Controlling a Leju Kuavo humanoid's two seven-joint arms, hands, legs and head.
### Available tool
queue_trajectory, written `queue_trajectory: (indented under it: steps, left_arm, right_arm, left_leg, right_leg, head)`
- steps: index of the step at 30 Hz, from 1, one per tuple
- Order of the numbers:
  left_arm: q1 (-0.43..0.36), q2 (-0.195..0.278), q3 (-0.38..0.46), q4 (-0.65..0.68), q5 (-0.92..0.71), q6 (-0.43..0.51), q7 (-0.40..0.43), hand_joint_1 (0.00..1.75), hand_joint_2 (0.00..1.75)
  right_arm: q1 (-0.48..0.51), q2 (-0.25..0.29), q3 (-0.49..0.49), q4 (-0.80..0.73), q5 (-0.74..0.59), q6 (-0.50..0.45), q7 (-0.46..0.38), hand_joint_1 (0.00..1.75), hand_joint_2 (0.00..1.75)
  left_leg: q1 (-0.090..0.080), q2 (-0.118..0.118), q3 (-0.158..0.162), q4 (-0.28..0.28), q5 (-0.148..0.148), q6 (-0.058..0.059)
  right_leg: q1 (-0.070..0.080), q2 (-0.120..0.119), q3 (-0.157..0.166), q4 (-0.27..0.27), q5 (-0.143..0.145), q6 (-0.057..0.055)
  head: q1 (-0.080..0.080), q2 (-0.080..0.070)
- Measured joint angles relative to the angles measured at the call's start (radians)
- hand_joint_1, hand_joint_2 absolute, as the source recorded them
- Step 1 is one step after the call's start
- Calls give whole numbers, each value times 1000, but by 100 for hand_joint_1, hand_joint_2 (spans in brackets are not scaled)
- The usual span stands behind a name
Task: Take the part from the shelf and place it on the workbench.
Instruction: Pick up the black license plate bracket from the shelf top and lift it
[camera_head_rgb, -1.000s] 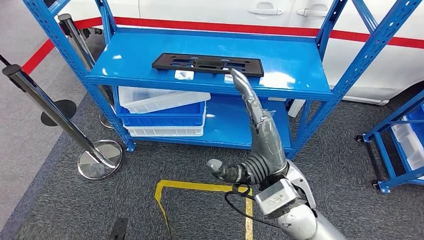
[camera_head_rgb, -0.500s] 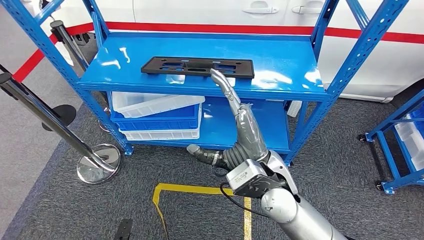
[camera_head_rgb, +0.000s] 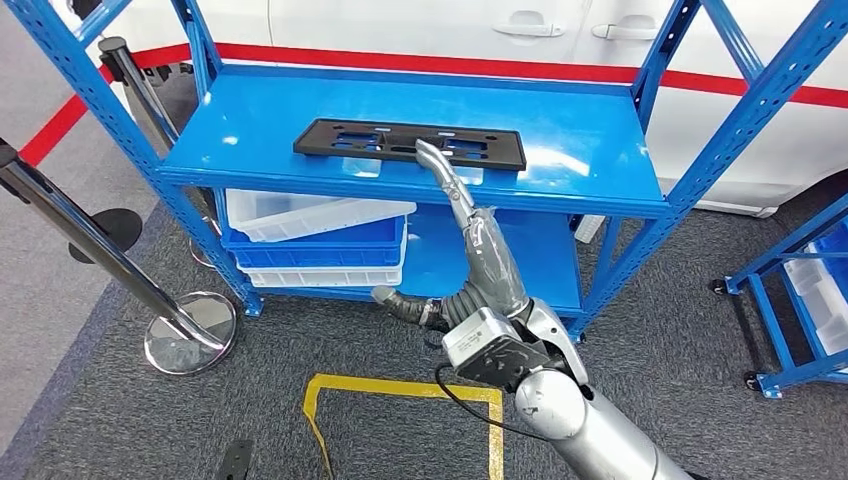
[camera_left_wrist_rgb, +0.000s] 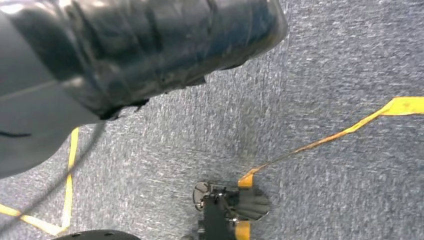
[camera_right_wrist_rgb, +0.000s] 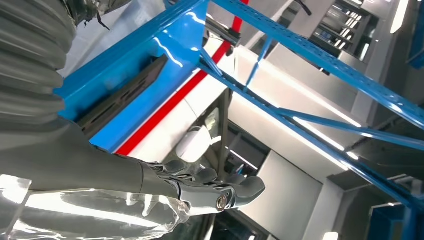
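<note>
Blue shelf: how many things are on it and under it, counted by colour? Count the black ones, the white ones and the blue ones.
Black: 1, the flat part on the top of the shelf.
White: 2, the bins lower down.
Blue: 1, the bin between them.
Total: 4.

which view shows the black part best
The head view: the whole black part lies flat on the blue shelf, holes visible. The right wrist view catches it edge-on as a dark strip. The left wrist view faces the floor.
</note>
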Motion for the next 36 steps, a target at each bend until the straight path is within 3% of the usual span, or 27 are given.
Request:
queue_trajectory:
  steps: [1,2,4,5,6,9,11,14,15,16,17,19,20,22,26,28,30,31,32,34,36]
  left_arm:
    - [0,0,-2,0,-1,0,1,0,0]
    - [1,0,-5,0,-2,0,1,0,0]
    - [2,-1,-10,0,-4,0,3,0,0]
    - [1,-1,-12,0,-5,0,4,0,0]
    - [0,-1,-15,0,-6,0,4,0,0]
    - [-2,-1,-19,0,-8,0,8,0,0]
    - [-3,0,-20,0,-9,0,10,0,0]
    - [-2,-1,-21,0,-10,0,11,0,0]
    - [-1,-1,-21,0,-11,0,12,0,0]
    - [0,-1,-21,0,-13,0,15,0,0]
    - [0,-1,-21,0,-16,0,18,0,0]
    - [-1,-1,-23,0,-25,0,28,0,0]
    - [-4,-1,-26,0,-29,0,32,0,0]
    - [-11,-2,-35,0,-36,0,38,0,0]
    - [-20,-8,-46,0,-41,0,42,0,0]
    - [-24,-12,-49,0,-43,-2,43,0,0]
    - [-25,-13,-52,0,-43,-3,43,0,0]
    - [-25,-13,-54,0,-43,-5,44,0,0]
    - [-24,-14,-56,0,-44,-6,45,0,0]
    - [-23,-16,-60,0,-43,-7,45,0,0]
    - [-25,-17,-63,0,-41,-6,44,0,0]
  right_arm:
    - [1,0,0,4,0,0,0,0,175]
    - [2,0,1,8,0,0,1,0,175]
    - [1,0,2,13,1,0,2,0,175]
    - [0,0,2,15,1,1,3,0,175]
    - [0,0,3,17,2,1,4,0,175]
    - [-2,2,4,25,5,0,8,0,175]
    - [-5,6,4,29,7,1,8,0,175]
    - [-9,10,5,38,8,1,8,0,175]
    - [-9,11,5,41,9,2,8,0,175]
    - [-9,12,6,45,11,3,8,0,175]
    - [-10,13,6,49,14,5,8,0,175]
    - [-19,19,8,65,25,11,8,0,175]
    - [-30,24,11,78,33,15,7,0,175]
    - [-60,36,19,117,49,21,1,0,175]
    - [-120,68,33,207,73,29,-17,0,175]
    - [-143,80,38,246,75,33,-21,0,175]
    - [-153,88,45,283,75,36,-25,0,175]
    - [-155,92,48,301,74,36,-26,0,175]
    - [-159,97,49,317,74,36,-29,0,175]
    - [-175,108,52,351,73,36,-35,0,175]
    - [-196,122,59,388,70,36,-46,0,175]
  left_leg:
    - [0,0,4,1,-5,0]
    - [0,-1,10,3,-10,-1]
    - [-2,-1,20,9,-24,-6]
    - [-4,-2,22,13,-30,-10]
    - [-5,-2,22,16,-34,-15]
    - [-4,-1,22,18,-41,-28]
    - [-3,-1,4,61,-64,-39]
    - [2,-1,-97,240,-127,-51]
    - [3,-1,-129,284,-131,-52]
    - [3,-1,-145,295,-117,-52]
    - [3,-1,-141,267,-85,-49]
    - [1,-1,-92,138,-4,-40]
    - [-2,-2,-66,77,19,-34]
    - [-9,-3,-41,21,24,-26]
    - [-3,-3,-20,-5,21,-10]
    - [-2,-2,-5,-12,15,-1]
    - [-2,-3,4,-11,6,4]
    - [-2,-3,9,-10,0,4]
    - [-1,-4,14,-8,-6,2]
    - [0,-6,27,1,-23,-5]
    - [-2,-7,29,13,-39,-16]
  right_leg:
    - [0,0,-13,3,19,0]
    - [-1,0,-7,-31,54,-1]
    - [0,-2,36,-150,127,-5]
    - [0,-3,57,-198,143,-9]
    - [2,-3,70,-227,147,-13]
    - [3,1,81,-244,138,-26]
    - [-1,1,91,-249,134,-37]
    - [0,-2,103,-250,125,-49]
    - [1,-1,106,-250,122,-50]
    - [2,1,110,-250,118,-50]
    - [2,2,117,-250,113,-50]
    - [3,5,131,-250,103,-47]
    - [4,6,135,-250,98,-43]
    - [4,7,136,-252,93,-34]
    - [5,3,129,-229,72,-16]
    - [3,0,77,-123,29,-10]
    - [-1,0,0,-2,-1,-5]
    - [-3,0,-24,21,8,-3]
    - [-7,-1,-29,5,38,-1]
    - [-12,-3,5,-109,122,1]
    - [-11,-4,47,-207,159,-4]
  head:
    - [0,0]
    - [0,0]
    - [0,0]
    - [0,0]
    - [-1,0]
    - [-2,0]
    - [-4,0]
    - [-6,0]
    - [-6,0]
    - [-6,0]
    - [-6,0]
    - [-6,0]
    - [-6,0]
    - [-6,0]
    - [-3,0]
    - [-2,0]
    - [-1,0]
    - [-1,0]
    - [-1,0]
    - [0,0]
    - [-1,0]
